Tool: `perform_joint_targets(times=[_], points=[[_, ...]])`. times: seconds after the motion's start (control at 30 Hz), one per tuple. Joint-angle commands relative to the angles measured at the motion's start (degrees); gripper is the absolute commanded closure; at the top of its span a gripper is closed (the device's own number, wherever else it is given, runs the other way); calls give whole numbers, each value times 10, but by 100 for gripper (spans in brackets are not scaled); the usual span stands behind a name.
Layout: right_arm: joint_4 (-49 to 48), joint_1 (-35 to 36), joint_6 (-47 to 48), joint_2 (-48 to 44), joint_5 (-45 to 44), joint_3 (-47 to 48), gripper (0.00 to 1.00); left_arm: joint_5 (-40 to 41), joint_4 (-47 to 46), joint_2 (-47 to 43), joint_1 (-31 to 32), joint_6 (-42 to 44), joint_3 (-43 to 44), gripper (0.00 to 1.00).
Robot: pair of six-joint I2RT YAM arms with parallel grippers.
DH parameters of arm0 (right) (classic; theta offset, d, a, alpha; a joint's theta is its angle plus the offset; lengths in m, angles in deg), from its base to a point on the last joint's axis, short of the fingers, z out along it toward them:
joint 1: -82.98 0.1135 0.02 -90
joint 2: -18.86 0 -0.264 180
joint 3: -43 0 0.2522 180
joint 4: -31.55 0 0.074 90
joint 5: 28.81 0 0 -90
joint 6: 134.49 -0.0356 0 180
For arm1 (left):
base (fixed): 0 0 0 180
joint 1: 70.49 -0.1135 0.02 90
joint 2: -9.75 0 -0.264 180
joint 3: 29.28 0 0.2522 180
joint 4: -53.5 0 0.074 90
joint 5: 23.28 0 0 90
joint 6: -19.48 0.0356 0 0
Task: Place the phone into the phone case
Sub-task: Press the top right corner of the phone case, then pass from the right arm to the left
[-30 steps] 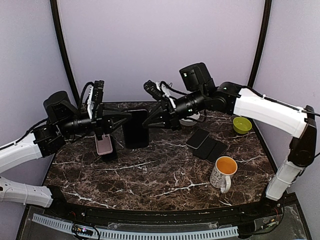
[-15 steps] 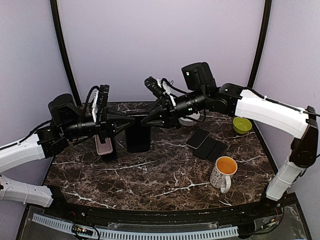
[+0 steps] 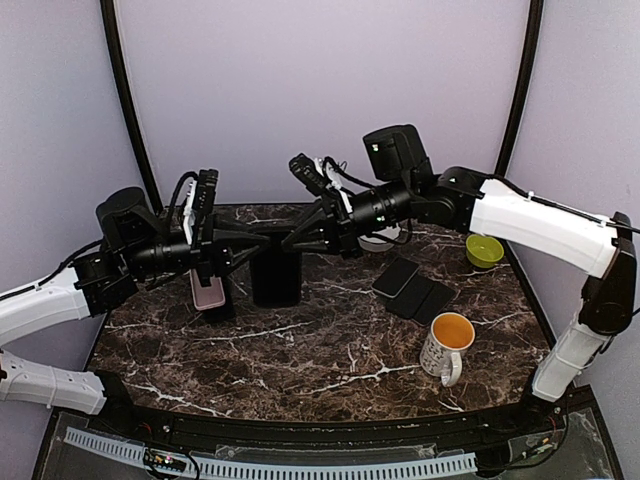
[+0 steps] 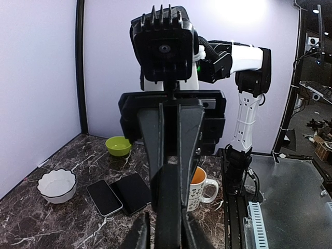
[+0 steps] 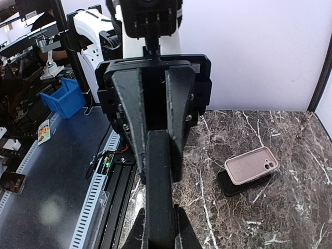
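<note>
Black, flat and rectangular, a phone-shaped slab (image 3: 275, 278) stands upright over the back of the dark marble table (image 3: 300, 350). It is between both hands: the right hand (image 3: 290, 240) is closed on its upper part and the left hand is opening around it. Whether it is the phone or the case, I cannot tell. A pale pink phone case (image 3: 208, 292) lies just to its left.

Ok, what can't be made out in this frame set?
Top view: where right end effector grips the upright black flat slab and left end effector is loosened around it; black on black hides the contact.
Both wrist views: slab seen edge-on, so phone or case is unclear.
Top view: pink rectangular phone-shaped object partly hidden by the left arm.
</note>
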Motion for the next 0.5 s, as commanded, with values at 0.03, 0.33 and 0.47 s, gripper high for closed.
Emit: perform_joint_targets(times=[0.03, 0.33, 0.47], points=[[-42, 0, -16, -34, 5, -4, 100, 31, -14, -15, 0, 30, -26, 66], [-49, -2, -16, -51, -1, -15, 100, 29, -72, -3, 1, -30, -88, 62], [-56, -3, -17, -55, -3, -26, 100, 28, -97, 1, 6, -53, -111, 89]])
